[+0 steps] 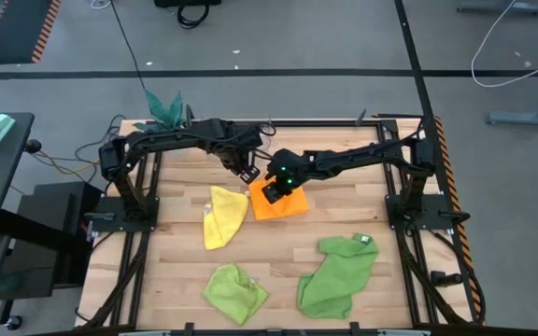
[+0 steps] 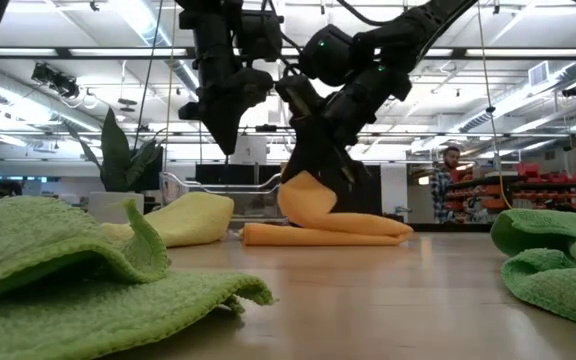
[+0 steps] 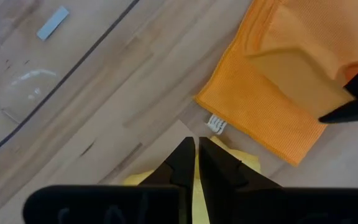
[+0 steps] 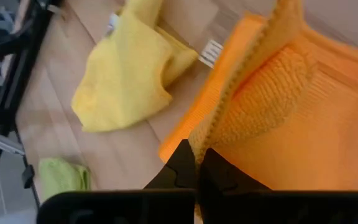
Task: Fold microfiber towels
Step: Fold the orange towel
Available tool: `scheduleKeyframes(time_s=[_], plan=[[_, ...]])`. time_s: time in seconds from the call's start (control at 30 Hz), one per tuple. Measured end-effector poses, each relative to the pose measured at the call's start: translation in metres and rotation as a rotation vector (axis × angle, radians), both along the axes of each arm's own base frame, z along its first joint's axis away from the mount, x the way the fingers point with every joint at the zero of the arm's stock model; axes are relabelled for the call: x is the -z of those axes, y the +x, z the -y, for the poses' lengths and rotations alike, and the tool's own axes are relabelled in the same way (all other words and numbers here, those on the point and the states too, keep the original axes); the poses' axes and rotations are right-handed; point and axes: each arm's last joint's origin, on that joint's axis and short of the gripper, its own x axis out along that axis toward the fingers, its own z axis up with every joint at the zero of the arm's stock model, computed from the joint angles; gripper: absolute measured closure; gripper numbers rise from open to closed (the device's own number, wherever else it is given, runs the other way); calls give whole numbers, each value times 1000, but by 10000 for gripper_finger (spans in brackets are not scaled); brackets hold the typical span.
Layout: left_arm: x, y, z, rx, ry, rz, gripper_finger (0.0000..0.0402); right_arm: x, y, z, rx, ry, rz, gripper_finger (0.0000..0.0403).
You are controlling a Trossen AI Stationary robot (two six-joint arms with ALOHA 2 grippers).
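High view, left to right: the yellow towel and lime green towel lie crumpled on the desk — not folded. At centre the orange towel is mid-fold; the left end effector hangs just above its corner, fingers nearly closed and empty, while the right end effector is clamped on a lifted edge. The mid-green towel remains rumpled — most work is left.

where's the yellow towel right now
In the high view the yellow towel lies crumpled left of centre on the table, right beside the orange towel, with the lime green towel nearer the front edge.
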Motion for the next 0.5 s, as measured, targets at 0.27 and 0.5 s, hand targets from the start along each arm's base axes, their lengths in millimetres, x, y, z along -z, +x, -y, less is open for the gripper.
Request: scheduleKeyframes(time_s=[0.27, 0.5], plan=[[0, -1, 0, 3, 15, -11, 375, -8, 1, -2, -69, -6, 46, 359], [0, -3, -6, -15, 18, -11, 371, -8, 0, -5, -103, -20, 50, 310]])
